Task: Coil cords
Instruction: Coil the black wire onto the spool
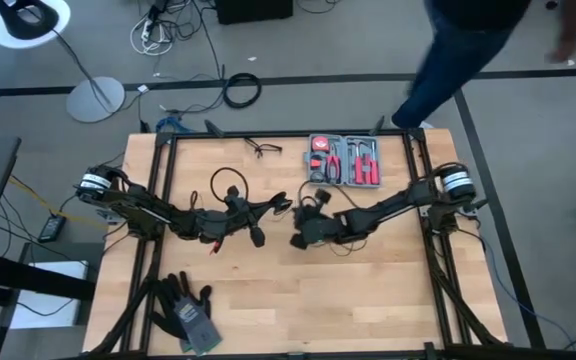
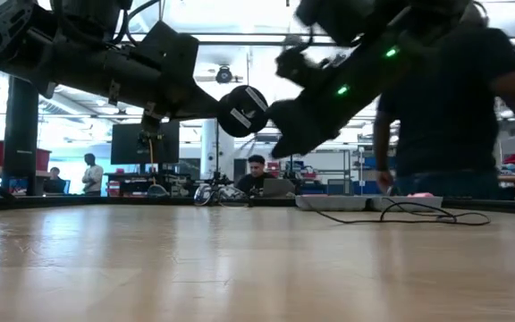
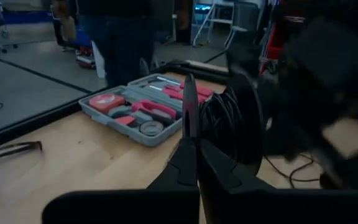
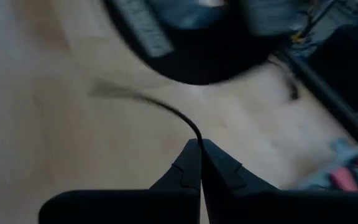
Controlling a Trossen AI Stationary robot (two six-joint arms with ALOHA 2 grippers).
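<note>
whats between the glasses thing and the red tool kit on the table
Nothing: in the high view the stretch of wooden table between the glasses-like wire item and the tool kit is bare. The left wrist view shows the same bare wood.

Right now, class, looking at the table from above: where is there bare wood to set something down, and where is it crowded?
Free: the near right part of the table, beside the gloves, and the far left corner. Crowded: the middle, where the left gripper and right gripper meet over the cord; the tool case and glasses fill the far edge.
</note>
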